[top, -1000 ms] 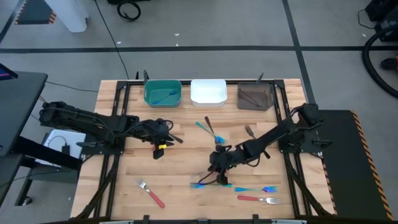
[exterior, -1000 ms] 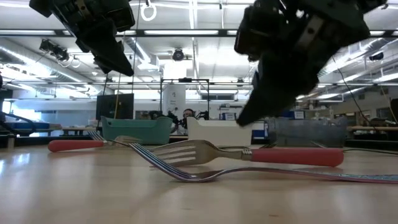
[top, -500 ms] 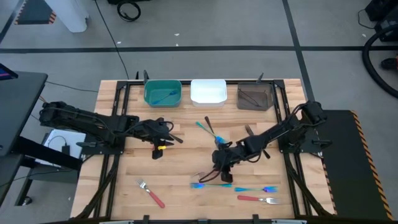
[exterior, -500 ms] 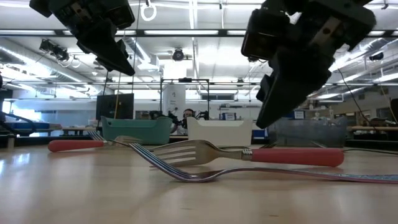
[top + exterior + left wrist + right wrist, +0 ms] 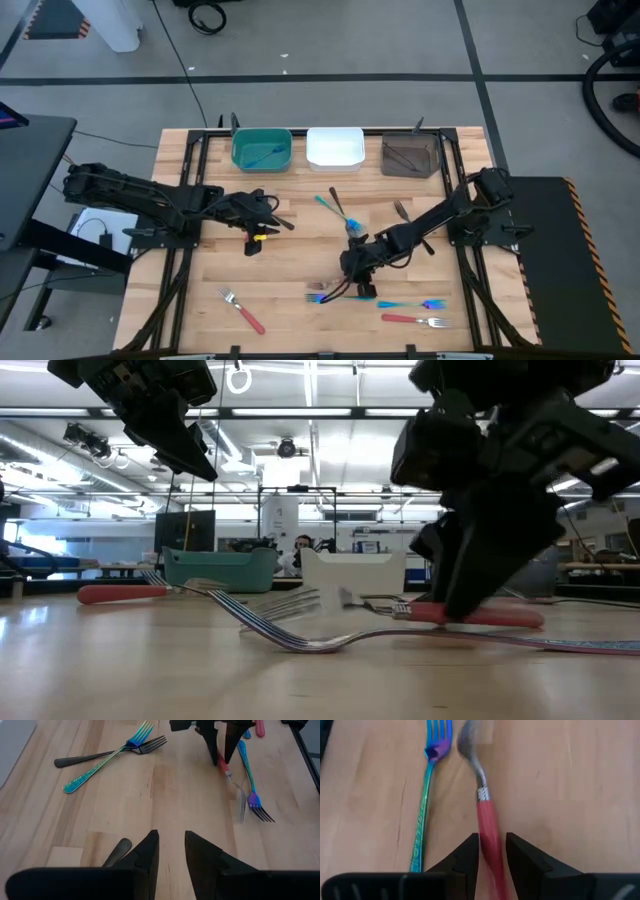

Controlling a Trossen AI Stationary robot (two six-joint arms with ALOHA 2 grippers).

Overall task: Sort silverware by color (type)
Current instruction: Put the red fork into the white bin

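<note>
Tabletop (image 5: pixel 300 250) centre: the right pincer (image 5: pixel 357 283) has dropped back down since a moment ago, fingers parted and straddling a red-handled fork (image 5: pixel 486 822) lying beside an iridescent blue fork (image 5: pixel 427 785); a fresh grasp attempt seems underway. The left pincer (image 5: pixel 268 226) waits, narrowly open.

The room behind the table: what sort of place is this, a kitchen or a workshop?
Most likely a robotics lab or workshop: long ceiling lights over an open hall, benches with equipment, and a taped concrete floor around the wooden table.
</note>
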